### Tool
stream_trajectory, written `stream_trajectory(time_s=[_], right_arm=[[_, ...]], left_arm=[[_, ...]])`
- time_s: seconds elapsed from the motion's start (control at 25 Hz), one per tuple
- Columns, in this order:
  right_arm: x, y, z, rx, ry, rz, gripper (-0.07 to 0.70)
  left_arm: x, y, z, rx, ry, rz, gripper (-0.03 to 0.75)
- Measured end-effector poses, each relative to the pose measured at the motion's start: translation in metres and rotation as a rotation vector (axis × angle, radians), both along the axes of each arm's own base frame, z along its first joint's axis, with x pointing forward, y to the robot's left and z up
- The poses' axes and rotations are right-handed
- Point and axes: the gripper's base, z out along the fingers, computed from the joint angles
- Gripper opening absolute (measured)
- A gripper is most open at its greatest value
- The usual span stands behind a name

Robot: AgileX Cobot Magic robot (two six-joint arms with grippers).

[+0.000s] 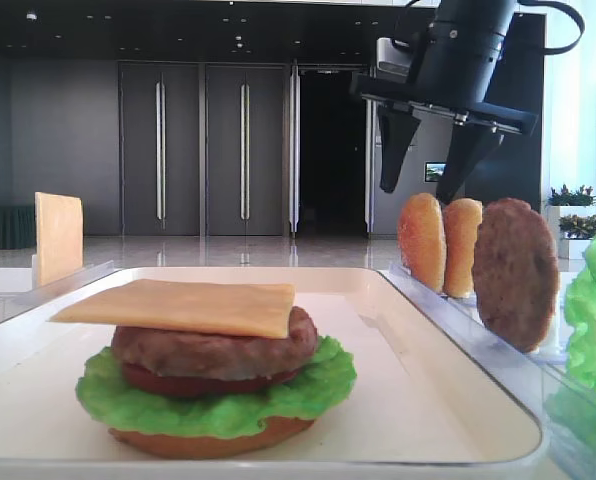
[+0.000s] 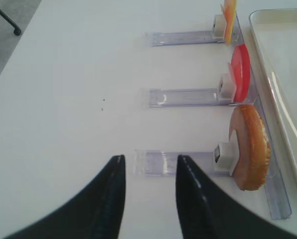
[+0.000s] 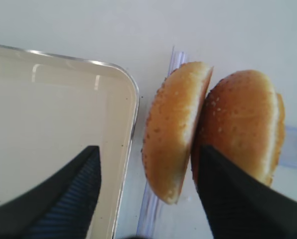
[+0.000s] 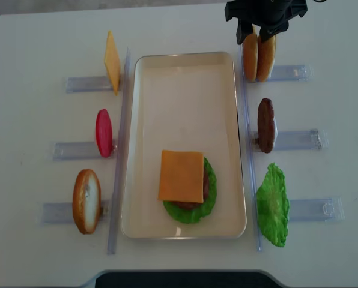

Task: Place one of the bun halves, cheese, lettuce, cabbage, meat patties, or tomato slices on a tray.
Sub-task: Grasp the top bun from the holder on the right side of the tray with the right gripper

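Note:
Two sesame bun halves (image 3: 176, 129) (image 3: 243, 124) stand on edge side by side in a clear rack right of the tray (image 4: 185, 55), at the far right (image 4: 250, 57). My right gripper (image 3: 148, 149) hangs open just above them, one finger over the tray's corner, the other over the right bun; it holds nothing (image 1: 418, 193). On the tray sits a stack: cheese (image 1: 188, 305) on a meat patty (image 1: 213, 350), tomato, lettuce (image 1: 208, 400) and a flat bun. My left gripper (image 2: 150, 159) is open over bare table beside an empty rack end.
Right racks hold a patty (image 4: 265, 125) and a lettuce leaf (image 4: 273, 204). Left racks hold a cheese slice (image 4: 112, 62), a tomato slice (image 2: 240, 72) and a flat bun (image 2: 250, 147). The tray's far half (image 4: 185, 102) is bare.

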Motion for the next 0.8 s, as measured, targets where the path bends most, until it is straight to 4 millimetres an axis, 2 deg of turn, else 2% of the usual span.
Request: stream_trajectory(time_s=[0.2,0.8], right_arm=[[0.0018,0.0005,-0.0084,-0.007,0.02,0.001,0.439],[0.0031,0.0008,-0.0085,-0.005,0.005,0.004,0.44]], left_arm=[[0.0,0.0,0.0,0.0,0.0,0.0,0.265],[0.0,0.0,0.0,0.0,0.0,0.0,0.265]])
